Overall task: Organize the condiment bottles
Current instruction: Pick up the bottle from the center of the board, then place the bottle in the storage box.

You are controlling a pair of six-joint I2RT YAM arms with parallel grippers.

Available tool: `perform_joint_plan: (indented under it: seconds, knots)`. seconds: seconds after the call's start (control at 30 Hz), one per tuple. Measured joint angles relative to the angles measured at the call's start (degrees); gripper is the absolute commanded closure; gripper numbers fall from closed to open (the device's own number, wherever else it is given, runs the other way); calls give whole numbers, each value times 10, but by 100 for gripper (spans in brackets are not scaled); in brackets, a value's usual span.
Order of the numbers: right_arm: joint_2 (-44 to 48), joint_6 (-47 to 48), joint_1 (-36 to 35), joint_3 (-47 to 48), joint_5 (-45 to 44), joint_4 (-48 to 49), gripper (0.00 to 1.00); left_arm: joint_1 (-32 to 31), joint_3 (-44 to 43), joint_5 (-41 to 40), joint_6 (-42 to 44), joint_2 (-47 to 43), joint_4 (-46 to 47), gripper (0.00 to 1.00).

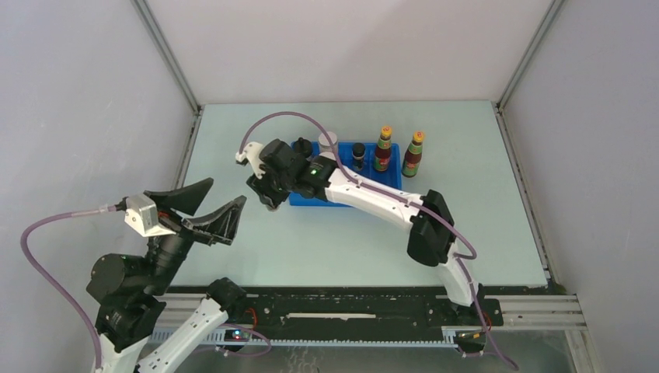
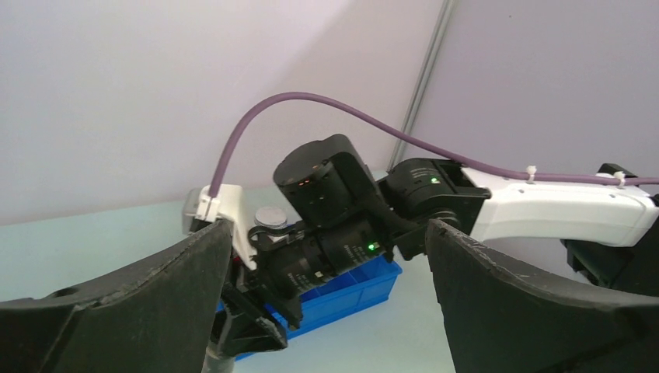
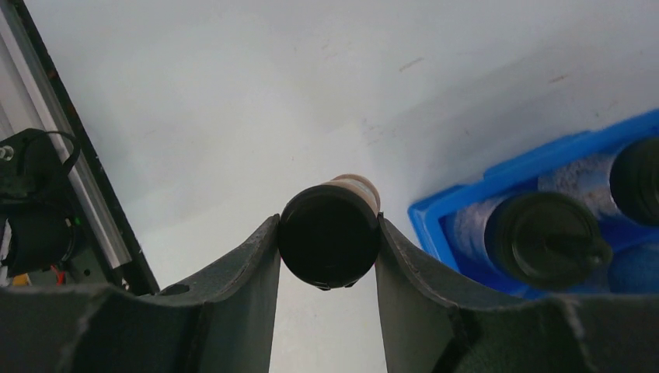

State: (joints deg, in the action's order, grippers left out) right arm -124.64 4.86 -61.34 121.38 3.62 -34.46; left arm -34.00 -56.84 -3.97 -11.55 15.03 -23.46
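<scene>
My right gripper (image 3: pixel 326 225) is shut on a black-lidded bottle (image 3: pixel 329 242), pinching its round cap just outside the blue tray's (image 3: pixel 435 211) left corner. From above, that gripper (image 1: pixel 263 197) hides the bottle. In the tray, a black knob-capped bottle (image 3: pixel 544 239) stands closest, with another dark cap (image 3: pixel 639 180) beyond it. The top view shows a knob-capped bottle (image 1: pixel 301 145), a white-lidded one (image 1: pixel 327 140), a short dark one (image 1: pixel 358 154) and two orange-capped ones (image 1: pixel 384 148) (image 1: pixel 413 154) along the tray (image 1: pixel 394 180). My left gripper (image 1: pixel 210 207) hangs open and holds nothing, left of the tray.
The right arm's forearm (image 1: pixel 373 198) crosses over the tray's front. In the left wrist view, the right wrist housing (image 2: pixel 334 210) fills the space between my open left fingers (image 2: pixel 179 287), with the tray (image 2: pixel 365 284) beneath it. The enclosure's walls (image 1: pixel 93 116) surround the table.
</scene>
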Motion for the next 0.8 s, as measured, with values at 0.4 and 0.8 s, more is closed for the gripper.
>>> perform_joint_plan:
  seconds: [0.4, 0.8]
  knots:
    - [141, -52, -4, -130, -71, 24, 100, 0, 0, -4, -1, -14, -2, 0]
    - [275, -97, 7, -218, -162, 37, 100, 0, 1, -4, -5, -14, 1, 0]
